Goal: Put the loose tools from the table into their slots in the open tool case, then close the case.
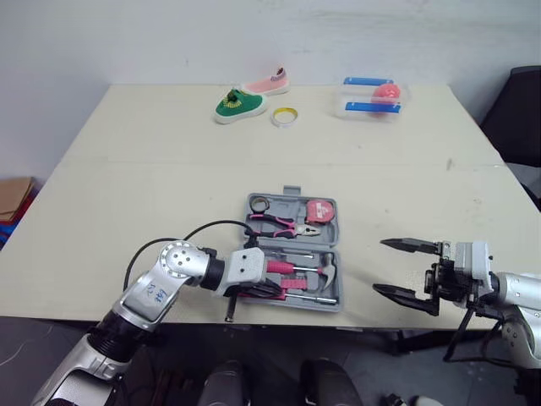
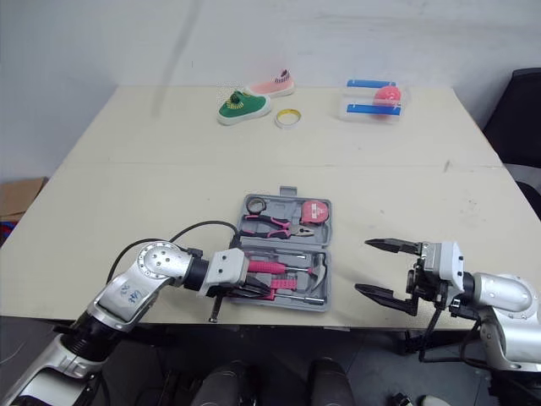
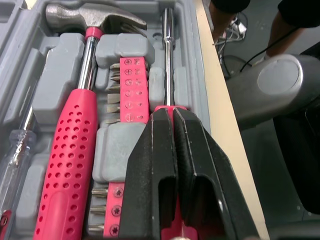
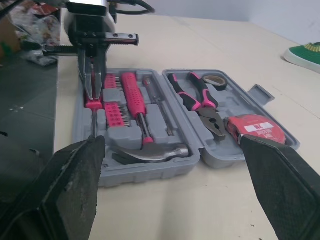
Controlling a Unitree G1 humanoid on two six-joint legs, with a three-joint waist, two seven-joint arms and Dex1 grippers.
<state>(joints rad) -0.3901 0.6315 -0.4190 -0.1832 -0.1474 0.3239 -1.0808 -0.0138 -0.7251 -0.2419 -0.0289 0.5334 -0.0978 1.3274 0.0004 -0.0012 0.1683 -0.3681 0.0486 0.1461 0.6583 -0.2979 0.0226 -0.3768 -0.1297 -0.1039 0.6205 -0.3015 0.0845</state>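
Observation:
The grey tool case (image 1: 336, 222) lies open near the table's front edge. Its far half holds pink-handled pliers (image 1: 275, 223), a pink tape measure (image 1: 321, 211) and a small dark tape roll (image 1: 259, 203). In the near half lie a pink-handled hammer (image 3: 80, 125), a pink bit holder (image 3: 127, 85) and a clear-handled screwdriver (image 3: 17, 150). My left gripper (image 3: 174, 112) sits over the near half's front row, shut on the pink handle of a screwdriver (image 3: 168, 55) whose steel shaft lies in its slot. My right gripper (image 1: 380, 266) stands open to the right of the case, holding nothing.
At the table's far side sit a green shoe (image 1: 239, 105), a pink shoe (image 1: 269, 83), a yellow tape ring (image 1: 285, 116) and a clear box with blue clips (image 1: 372, 97). A black chair (image 1: 520, 110) stands at the right. The case is close to the front edge.

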